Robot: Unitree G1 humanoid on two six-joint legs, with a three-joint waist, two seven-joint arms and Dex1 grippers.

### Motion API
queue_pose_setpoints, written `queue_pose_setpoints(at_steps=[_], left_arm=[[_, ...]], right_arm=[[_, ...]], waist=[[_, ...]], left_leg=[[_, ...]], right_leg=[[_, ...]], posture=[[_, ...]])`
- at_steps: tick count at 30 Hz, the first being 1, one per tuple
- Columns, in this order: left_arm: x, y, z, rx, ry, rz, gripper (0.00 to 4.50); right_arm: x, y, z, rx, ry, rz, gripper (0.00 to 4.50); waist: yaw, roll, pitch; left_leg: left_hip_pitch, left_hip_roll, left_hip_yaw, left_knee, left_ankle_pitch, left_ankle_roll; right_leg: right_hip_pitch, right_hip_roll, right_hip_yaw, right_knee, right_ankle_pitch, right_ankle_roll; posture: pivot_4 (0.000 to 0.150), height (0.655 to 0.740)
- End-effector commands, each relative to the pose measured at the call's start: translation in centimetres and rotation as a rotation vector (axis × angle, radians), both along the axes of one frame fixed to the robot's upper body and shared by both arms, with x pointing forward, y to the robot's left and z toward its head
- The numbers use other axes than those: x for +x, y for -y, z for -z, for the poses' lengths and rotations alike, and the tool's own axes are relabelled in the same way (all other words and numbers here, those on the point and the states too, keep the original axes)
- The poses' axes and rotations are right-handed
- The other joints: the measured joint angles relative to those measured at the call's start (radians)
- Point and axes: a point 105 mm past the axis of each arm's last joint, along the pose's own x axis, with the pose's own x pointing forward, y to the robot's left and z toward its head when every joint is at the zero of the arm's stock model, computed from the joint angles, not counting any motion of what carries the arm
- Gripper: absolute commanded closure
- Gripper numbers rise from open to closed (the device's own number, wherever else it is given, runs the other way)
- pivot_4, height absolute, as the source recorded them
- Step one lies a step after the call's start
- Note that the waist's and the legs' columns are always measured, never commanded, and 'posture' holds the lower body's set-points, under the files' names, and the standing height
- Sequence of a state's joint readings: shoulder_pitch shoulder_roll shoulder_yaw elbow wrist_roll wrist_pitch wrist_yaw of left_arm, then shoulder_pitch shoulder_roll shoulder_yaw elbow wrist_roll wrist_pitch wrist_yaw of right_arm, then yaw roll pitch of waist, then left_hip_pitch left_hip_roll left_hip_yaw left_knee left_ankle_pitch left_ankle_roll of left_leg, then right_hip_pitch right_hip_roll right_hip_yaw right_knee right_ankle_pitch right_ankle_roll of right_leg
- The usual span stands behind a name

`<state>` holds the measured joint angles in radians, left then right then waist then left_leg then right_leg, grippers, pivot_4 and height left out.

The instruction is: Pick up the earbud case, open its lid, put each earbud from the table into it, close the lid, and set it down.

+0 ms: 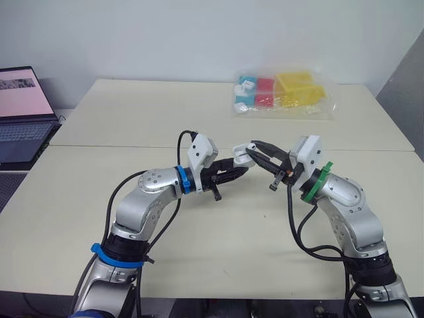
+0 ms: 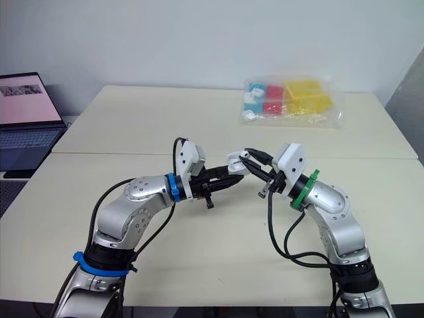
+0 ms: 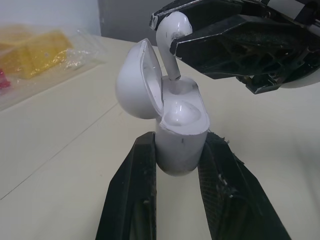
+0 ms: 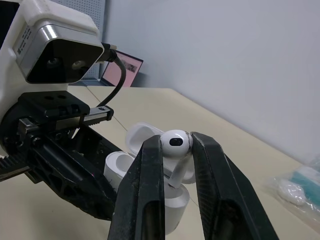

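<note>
Across the broad cream-coloured table (image 1: 99, 126), an open dark laptop (image 1: 23, 109) is seen just off the robot's left side, and a clear plastic bag of yellow, red and blue pieces (image 1: 285, 96) lies at the far edge, well apart from the work. Above the table's middle the 2 arms are brought tip to tip. The left gripper (image 3: 180, 150) is clamped on the lower body of the small glossy white plastic earbud case (image 3: 181, 140), with 1 black finger on each side. The case is thus held off the table with its rounded hinged lid (image 3: 134, 85) swung open. The right gripper (image 4: 175, 145) is closed on the bulb of a white stemmed earbud (image 4: 175, 141), whose stem is pointed down into 1 well of the case. The other well appears empty.

The case is judged light, rigid and slippery, so it is best gripped low on the body, clear of hinge and lid. The earbud is judged tiny, smooth and easily flicked away. It is best pinched at the head with the stem left free and lowered straight, since a skewed stem could be jammed against the rim.
</note>
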<state>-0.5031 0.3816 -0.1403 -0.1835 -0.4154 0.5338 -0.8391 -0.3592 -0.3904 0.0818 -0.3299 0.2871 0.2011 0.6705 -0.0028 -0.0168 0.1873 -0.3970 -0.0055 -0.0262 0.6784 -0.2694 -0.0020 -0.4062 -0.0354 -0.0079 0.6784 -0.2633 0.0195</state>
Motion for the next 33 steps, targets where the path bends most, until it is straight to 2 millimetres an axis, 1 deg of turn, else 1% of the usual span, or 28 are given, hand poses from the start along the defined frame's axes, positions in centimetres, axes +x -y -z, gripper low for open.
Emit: queue_pose_setpoints(at_steps=[1,11,22,33], left_arm=[[-0.3,0.0,-1.4,-0.011,0.058,0.011,3.73],[-0.3,0.1,-1.7,-0.022,0.053,0.008,3.73],[-0.5,0.1,-1.9,-0.035,0.049,0.013,3.73],[-0.5,0.2,-2.1,-0.039,0.059,0.012,3.73]], right_arm=[[-0.6,-0.4,-0.9,0.012,0.046,-0.017,4.07],[-0.6,-0.8,-0.4,0.001,0.041,-0.02,4.07],[-0.2,-0.5,0.1,-0.01,0.038,0.011,4.07],[-0.4,-0.6,0.8,-0.005,-0.045,-0.011,4.07]], waist=[[0.0,0.0,0.0],[0.0,0.0,0.0],[0.0,0.0,0.0],[0.0,0.0,0.0]], left_leg=[[0.0,0.0,0.0,0.0,0.0,0.0],[0.0,0.0,0.0,0.0,0.0,0.0],[0.0,0.0,0.0,0.0,0.0,0.0],[0.0,0.0,0.0,0.0,0.0,0.0]], right_leg=[[0.0,0.0,0.0,0.0,0.0,0.0],[0.0,0.0,0.0,0.0,0.0,0.0],[0.0,0.0,0.0,0.0,0.0,0.0],[0.0,0.0,0.0,0.0,0.0,0.0]], posture=[[0.15,0.74],[0.15,0.74],[0.15,0.74],[0.15,0.74]])
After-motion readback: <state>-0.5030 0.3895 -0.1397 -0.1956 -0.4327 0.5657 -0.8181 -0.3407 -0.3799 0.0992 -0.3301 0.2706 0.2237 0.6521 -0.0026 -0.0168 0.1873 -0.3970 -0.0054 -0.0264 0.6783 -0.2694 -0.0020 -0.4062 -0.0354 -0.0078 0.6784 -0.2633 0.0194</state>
